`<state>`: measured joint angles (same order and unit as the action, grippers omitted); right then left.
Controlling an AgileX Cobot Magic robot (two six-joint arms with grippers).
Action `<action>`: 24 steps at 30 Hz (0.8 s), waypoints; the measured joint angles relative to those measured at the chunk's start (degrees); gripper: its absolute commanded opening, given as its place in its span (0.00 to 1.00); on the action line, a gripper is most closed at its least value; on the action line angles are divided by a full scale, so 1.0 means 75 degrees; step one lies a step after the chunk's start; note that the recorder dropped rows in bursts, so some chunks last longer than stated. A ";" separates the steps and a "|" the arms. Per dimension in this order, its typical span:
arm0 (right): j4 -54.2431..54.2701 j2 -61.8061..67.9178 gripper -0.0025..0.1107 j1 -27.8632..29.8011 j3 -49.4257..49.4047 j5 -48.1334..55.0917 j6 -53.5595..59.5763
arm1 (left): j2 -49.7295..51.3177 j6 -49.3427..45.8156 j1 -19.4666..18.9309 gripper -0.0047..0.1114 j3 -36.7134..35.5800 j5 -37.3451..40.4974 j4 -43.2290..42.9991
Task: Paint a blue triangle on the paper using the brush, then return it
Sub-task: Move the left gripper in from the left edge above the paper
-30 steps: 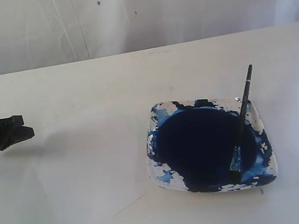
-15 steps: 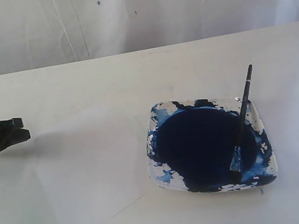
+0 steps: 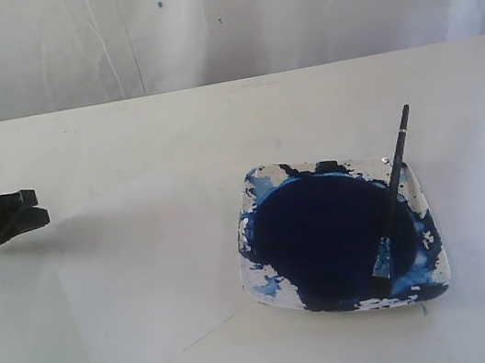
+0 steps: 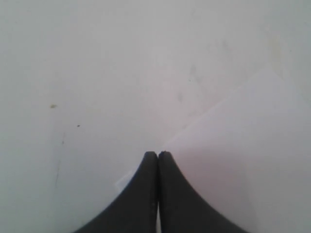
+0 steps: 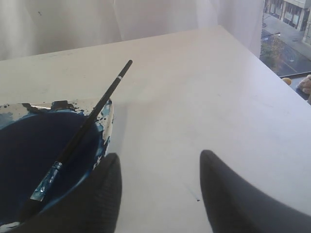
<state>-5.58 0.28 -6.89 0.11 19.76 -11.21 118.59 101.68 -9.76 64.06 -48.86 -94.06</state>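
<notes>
the brush (image 3: 395, 189) lies tilted in the dish (image 3: 267, 282), with its bristles down in the navy paint (image 3: 324, 224) and its handle propped over the far rim. the right claw (image 5: 160, 156) hangs just beside the dish, jaws wide apart and empty. the left claw (image 4: 158, 155) sits far left over the table (image 3: 170, 138), jaws pressed together on nothing, at an edge of the paper (image 4: 233, 145).

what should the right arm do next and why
Probably swing the right gripper to the brush handle and close on it. Its jaws stand open and empty beside the paint dish, the brush lies unheld with its tip in the paint, and the paper shows no blue yet.
</notes>
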 measured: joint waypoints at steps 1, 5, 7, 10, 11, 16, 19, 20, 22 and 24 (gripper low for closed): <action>0.0000 0.0000 0.44 0.0000 0.0000 0.0000 0.0000 | 0.0000 0.0000 0.0000 0.04 0.0000 -0.0049 0.0000; 0.0000 0.0000 0.44 0.0000 0.0000 0.0000 0.0000 | 0.0000 0.0000 0.0000 0.04 0.0000 -0.0265 0.0154; 0.0000 0.0000 0.44 0.0000 0.0000 0.0000 0.0000 | 0.0000 0.0000 0.0000 0.04 0.0000 -0.0272 0.0170; 0.0000 0.0000 0.44 0.0000 0.0000 0.0000 0.0000 | 0.0040 0.0015 0.0000 0.04 0.0000 -0.0272 0.0186; 0.0000 0.0000 0.44 0.0000 0.0000 0.0000 0.0000 | 0.0061 0.0029 0.0000 0.04 0.0000 -0.0272 0.0197; 0.0000 0.0000 0.44 0.0000 0.0000 0.0000 0.0000 | 0.0321 0.0161 0.0000 0.04 0.0015 -0.0376 0.0274; 0.0000 0.0000 0.44 0.0000 0.0000 0.0000 0.0000 | 0.0392 0.0161 0.0000 0.04 0.0046 -0.0522 0.0412; 0.0000 0.0000 0.44 0.0000 0.0000 0.0000 0.0000 | 0.0411 0.0161 0.0000 0.04 0.0046 -0.0535 0.0411; 0.0000 0.0000 0.44 0.0000 0.0000 0.0000 0.0000 | 0.0411 0.0161 0.0000 0.04 0.0061 -0.0535 0.0411; 0.0000 0.0000 0.44 0.0000 0.0000 0.0000 0.0000 | 0.0411 0.0161 0.0000 0.04 0.0061 -0.0535 0.0411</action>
<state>-5.58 0.28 -6.89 0.11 19.76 -11.21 121.67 102.89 -9.76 64.52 -52.88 -90.98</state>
